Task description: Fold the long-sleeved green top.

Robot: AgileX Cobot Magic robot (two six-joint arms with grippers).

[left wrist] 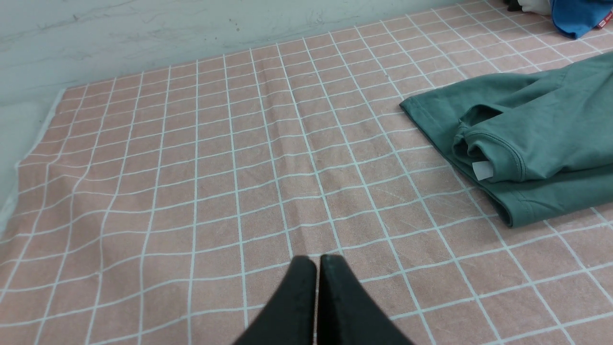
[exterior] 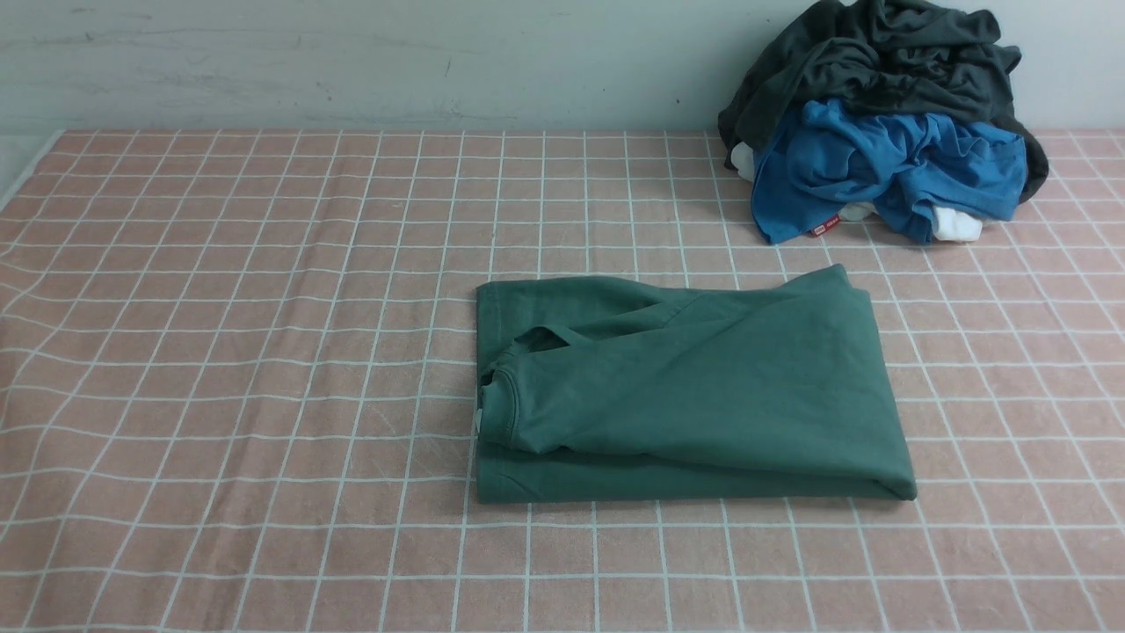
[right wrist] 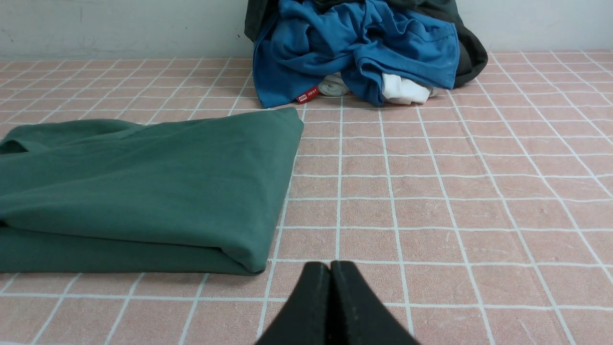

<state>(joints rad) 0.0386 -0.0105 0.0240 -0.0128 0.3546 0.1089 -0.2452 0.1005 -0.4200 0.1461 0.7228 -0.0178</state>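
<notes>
The green long-sleeved top (exterior: pixel 694 387) lies folded into a rough rectangle at the middle of the pink checked cloth, its neckline and a white label at its left edge. The left wrist view shows that folded edge (left wrist: pixel 517 143) off to one side of my left gripper (left wrist: pixel 317 261), which is shut on nothing above bare cloth. My right gripper (right wrist: pixel 330 266) is shut and empty too, raised well above the table. Neither arm appears in the front view.
A pile of clothes sits at the back right by the wall: a dark charcoal garment (exterior: pixel 888 61) over a bright blue one (exterior: pixel 888 167), with white pieces underneath. The pink checked cloth (exterior: pixel 220 352) covers the table; its left edge (left wrist: pixel 28 158) shows.
</notes>
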